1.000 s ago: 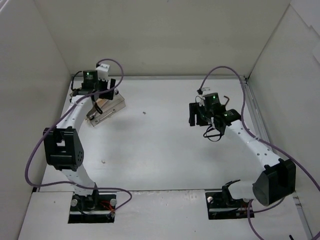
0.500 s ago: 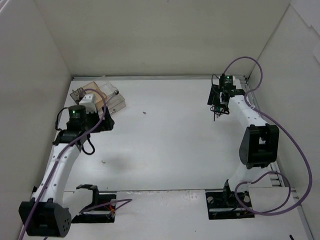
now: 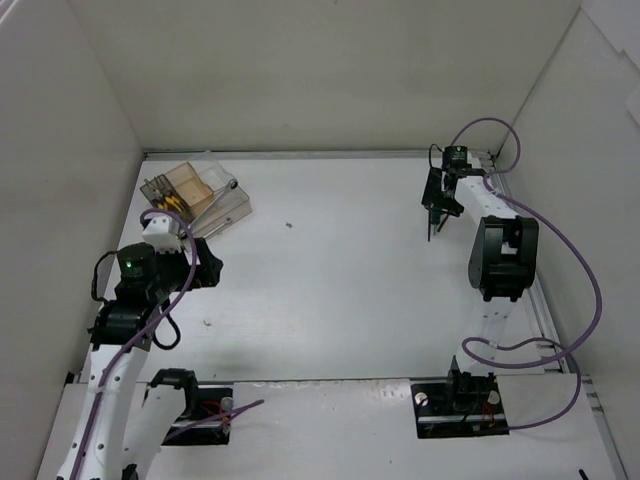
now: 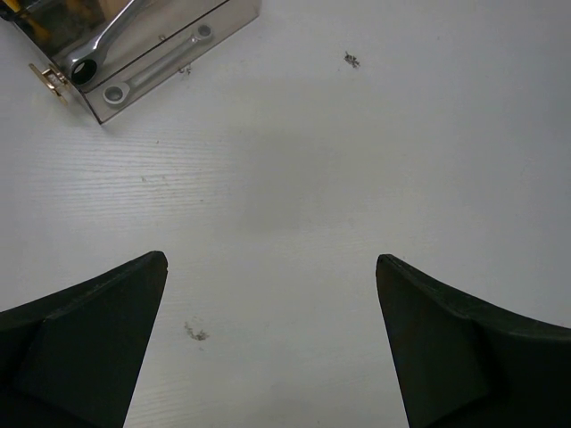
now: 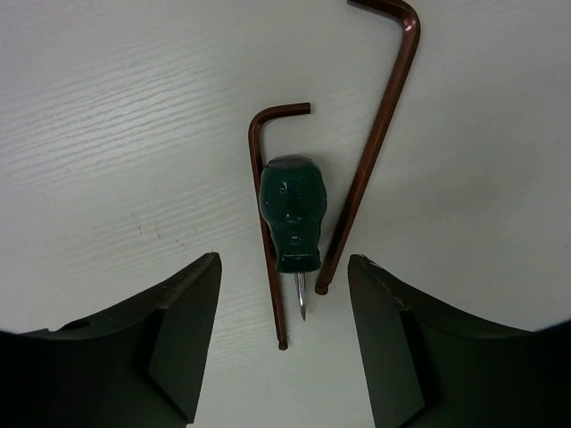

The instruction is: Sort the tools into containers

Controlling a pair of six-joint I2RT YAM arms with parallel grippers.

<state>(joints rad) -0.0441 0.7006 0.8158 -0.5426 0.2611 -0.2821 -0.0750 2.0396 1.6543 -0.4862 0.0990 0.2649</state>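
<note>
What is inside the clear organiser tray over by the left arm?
Silver wrenches lie in the clear end of the tray, and what looks like the yellow-handled pliers sits in the dark compartment. The tinted walls hide the rest.

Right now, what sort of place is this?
Probably a robot test bench: a white table boxed in by plain white panels, two white-and-black robot arms bolted at its near edge, and a clear plastic compartment tray holding hand tools.

white table with faint grain was enclosed by plain white walls at the back and both sides. 2 small dark marks lay on it, well apart: far speck toward the back, near speck at front left.
</note>
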